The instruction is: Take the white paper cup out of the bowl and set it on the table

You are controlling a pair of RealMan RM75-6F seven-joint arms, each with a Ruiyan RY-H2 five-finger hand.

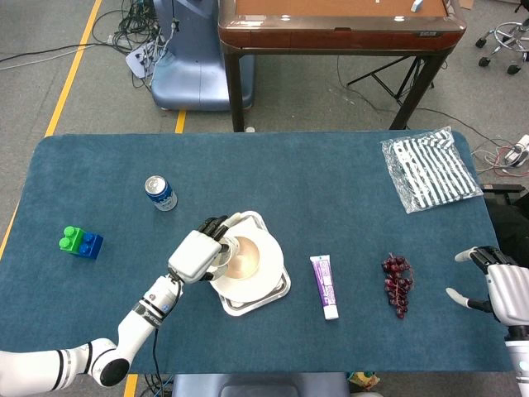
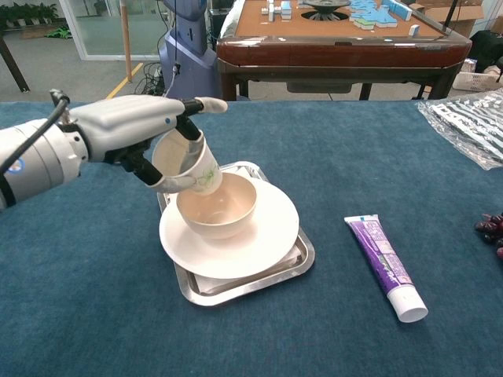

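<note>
even, bright indoor light is falling from overhead in both views, leaving only soft, short shadows lying close under the bowl (image 2: 218, 209), the plate (image 2: 259, 243) and the toothpaste tube (image 2: 386, 265) on the blue table (image 2: 354, 157). the metal tray (image 2: 244, 287) is catching a mild reflection along its rim and the plastic bag (image 1: 430, 168) is showing faint glare, while daylight is brightening the glass doorway at the far left of the chest view. both pictures are staying sharp across the table, with the left hand (image 2: 130, 126) and white paper cup (image 2: 185, 163) showing no noticeable motion blur, and the chest view is bending slightly at its edges.
</note>
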